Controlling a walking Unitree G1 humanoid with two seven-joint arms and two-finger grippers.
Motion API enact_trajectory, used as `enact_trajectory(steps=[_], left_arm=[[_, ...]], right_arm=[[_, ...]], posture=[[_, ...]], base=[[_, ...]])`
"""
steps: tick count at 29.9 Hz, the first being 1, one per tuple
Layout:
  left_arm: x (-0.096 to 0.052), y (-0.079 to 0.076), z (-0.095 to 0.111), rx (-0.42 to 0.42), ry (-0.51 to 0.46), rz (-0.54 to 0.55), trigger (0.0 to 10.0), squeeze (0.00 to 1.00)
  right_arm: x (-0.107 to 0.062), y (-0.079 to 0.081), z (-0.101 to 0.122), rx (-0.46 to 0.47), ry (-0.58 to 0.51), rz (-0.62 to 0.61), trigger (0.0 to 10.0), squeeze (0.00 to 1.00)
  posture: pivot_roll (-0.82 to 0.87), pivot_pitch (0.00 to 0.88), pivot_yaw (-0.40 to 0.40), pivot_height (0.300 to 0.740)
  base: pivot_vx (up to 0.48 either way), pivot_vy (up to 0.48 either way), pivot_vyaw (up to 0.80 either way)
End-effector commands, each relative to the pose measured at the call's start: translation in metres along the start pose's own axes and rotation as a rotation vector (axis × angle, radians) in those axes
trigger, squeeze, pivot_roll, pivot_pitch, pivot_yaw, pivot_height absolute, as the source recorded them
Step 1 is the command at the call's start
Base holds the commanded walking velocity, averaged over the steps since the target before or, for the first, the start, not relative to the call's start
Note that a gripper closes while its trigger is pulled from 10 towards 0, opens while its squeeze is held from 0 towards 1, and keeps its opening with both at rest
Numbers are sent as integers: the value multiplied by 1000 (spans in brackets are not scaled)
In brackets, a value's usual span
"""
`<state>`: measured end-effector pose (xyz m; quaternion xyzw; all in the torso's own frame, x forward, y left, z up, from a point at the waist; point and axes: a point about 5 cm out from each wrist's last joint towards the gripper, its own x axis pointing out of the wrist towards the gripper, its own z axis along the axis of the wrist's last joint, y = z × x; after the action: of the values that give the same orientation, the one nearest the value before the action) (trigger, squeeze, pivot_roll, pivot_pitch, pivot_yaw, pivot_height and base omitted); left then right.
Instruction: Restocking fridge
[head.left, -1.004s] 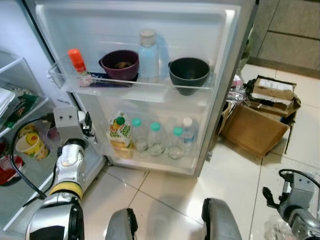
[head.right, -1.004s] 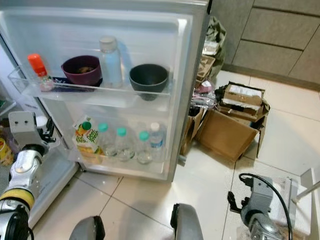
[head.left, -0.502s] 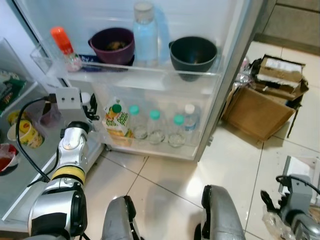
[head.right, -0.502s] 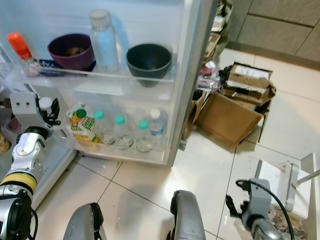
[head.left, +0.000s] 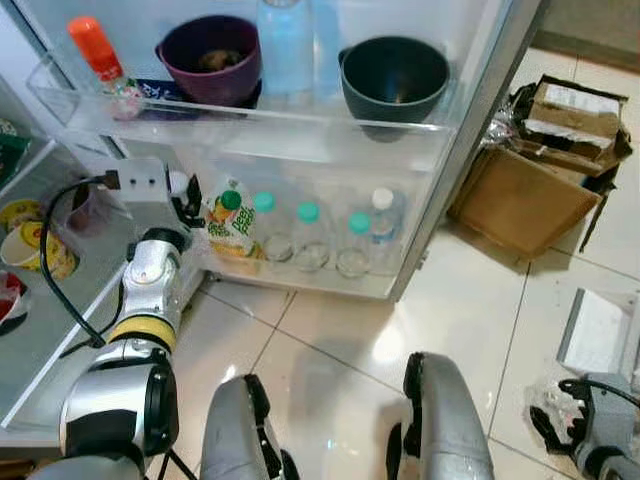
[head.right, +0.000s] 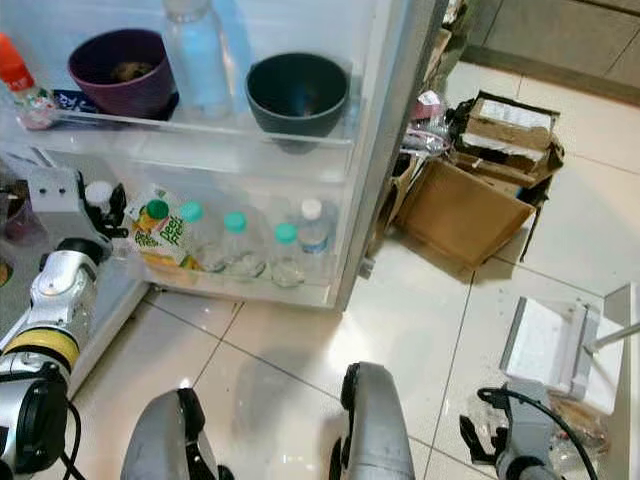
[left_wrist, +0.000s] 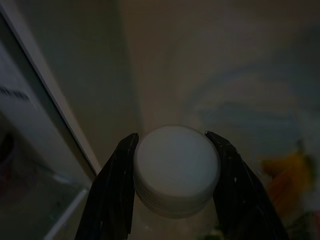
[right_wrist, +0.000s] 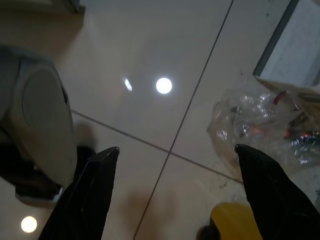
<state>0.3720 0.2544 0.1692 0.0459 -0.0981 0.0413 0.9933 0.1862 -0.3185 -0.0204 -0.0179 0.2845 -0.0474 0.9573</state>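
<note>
My left gripper (head.left: 186, 197) is shut on the white cap (left_wrist: 176, 170) of a small bottle, with one finger on each side of it. It holds the bottle at the left end of the open fridge door's lower shelf (head.left: 300, 285), right beside a juice carton (head.left: 232, 218). Several water bottles (head.left: 305, 238) stand in that shelf. The upper door shelf carries a red-capped bottle (head.left: 97, 58), a purple bowl (head.left: 210, 58), a clear bottle (head.left: 286, 45) and a dark bowl (head.left: 393, 72). My right gripper (right_wrist: 176, 149) hangs open, low over the tiled floor.
Open cardboard boxes (head.left: 530, 190) lie on the floor right of the door. A crumpled plastic bag (right_wrist: 255, 125) and a white flat box (head.right: 565, 345) lie near my right gripper. Cups (head.left: 30, 250) sit on the fridge's inner shelf at the left.
The head camera has tilted down and come closer to the door. My left gripper has carried the white-capped bottle closer to the juice carton on the lower shelf. The right arm has sunk lower.
</note>
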Motion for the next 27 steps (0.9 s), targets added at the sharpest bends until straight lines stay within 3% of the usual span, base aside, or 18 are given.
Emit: enact_trajectory(steps=[1, 15, 27], left_arm=[[-1, -3, -5, 7, 35, -12, 10000, 0], [0, -2, -11, 22, 99, 50, 10000, 0], [-3, 11, -14, 91, 128, 111, 10000, 0]], right_arm=[[-6, -3, -7, -12, 22, 1, 10000, 0], [-16, -8, -13, -19, 25, 6, 10000, 0], [-21, -10, -16, -20, 31, 7, 10000, 0]], posture=[[-106, 380, -15, 421], [-131, 421, -28, 421], [-144, 430, -35, 421]], base=[[0, 0, 0], [0, 0, 0], [0, 0, 0]])
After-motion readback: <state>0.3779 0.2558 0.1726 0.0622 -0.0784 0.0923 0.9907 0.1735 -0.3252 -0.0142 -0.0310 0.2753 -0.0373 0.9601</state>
